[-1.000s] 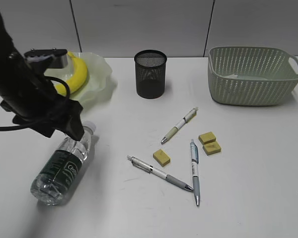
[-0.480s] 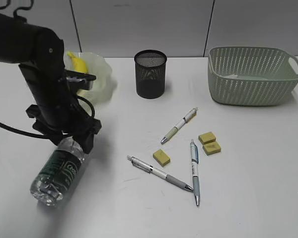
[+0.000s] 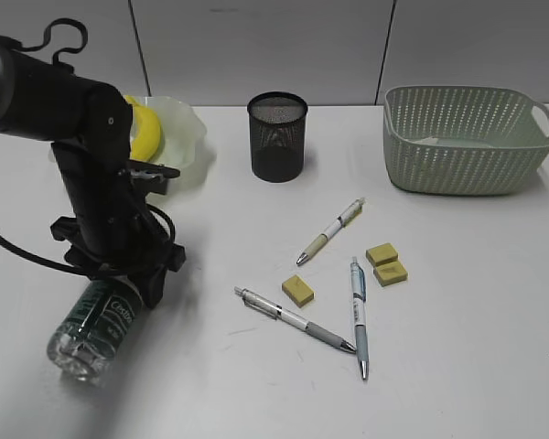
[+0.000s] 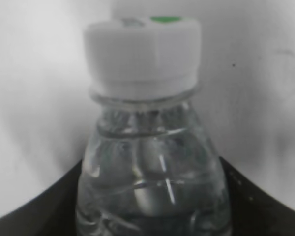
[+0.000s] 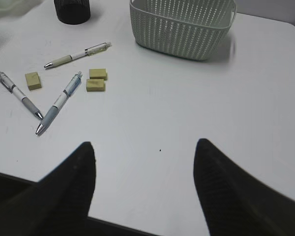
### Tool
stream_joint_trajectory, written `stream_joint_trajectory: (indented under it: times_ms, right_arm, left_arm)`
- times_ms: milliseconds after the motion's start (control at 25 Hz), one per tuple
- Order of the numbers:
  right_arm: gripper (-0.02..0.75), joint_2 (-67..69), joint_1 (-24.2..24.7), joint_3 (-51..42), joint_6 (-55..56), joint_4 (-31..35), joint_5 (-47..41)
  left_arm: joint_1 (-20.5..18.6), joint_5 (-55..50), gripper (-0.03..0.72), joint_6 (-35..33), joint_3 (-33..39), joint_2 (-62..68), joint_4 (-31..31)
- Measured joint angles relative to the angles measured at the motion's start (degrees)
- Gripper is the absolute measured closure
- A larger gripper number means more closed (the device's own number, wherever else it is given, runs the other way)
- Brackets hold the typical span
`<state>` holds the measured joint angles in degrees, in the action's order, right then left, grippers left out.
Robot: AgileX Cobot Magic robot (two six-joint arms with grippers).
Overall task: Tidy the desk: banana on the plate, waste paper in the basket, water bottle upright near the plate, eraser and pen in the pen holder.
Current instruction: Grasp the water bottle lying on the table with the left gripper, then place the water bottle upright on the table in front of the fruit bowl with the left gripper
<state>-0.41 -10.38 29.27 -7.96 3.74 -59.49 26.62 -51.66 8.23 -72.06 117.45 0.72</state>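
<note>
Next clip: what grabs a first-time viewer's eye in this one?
The black left arm fills the left of the exterior view, its left pincer down at the neck of the water bottle lying on the desk. Mid-desk lie three pens and three yellow erasers. The banana already sits on the plate behind the arm.

Left arm down low at 9 o'clock, right one just hanging back.

The left gripper (image 3: 128,279) points down toward 5 o'clock with the black arm slanting up to 10 o'clock behind it. Its wrist cam shows the water bottle's white cap and neck between dark finger edges at both bottom corners. The right gripper (image 5: 143,164) hovers with its two dark fingers (image 5: 73,182) spread wide apart, nothing between them.
</note>
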Motion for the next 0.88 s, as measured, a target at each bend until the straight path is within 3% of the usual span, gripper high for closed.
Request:
stream_joint_trajectory:
  times_ms: [280, 600, 720, 880]
  right_arm:
    - [0.239, 0.0, 0.0, 0.0, 0.1, 0.0, 0.0]
    - [0.239, 0.0, 0.0, 0.0, 0.1, 0.0, 0.0]
    - [0.239, 0.0, 0.0, 0.0, 0.1, 0.0, 0.0]
    - [0.239, 0.0, 0.0, 0.0, 0.1, 0.0, 0.0]
  left_arm:
    - [0.0, -2.7, 0.192, 0.0, 0.1, -6.0, 0.5]
    - [0.0, -3.9, 0.192, 0.0, 0.7, -22.9, 1.7]
    - [0.0, 0.3, 0.192, 0.0, 4.2, -29.9, 0.8]
    - [0.0, 12.5, 0.192, 0.0, 14.6, -38.8, 0.2]
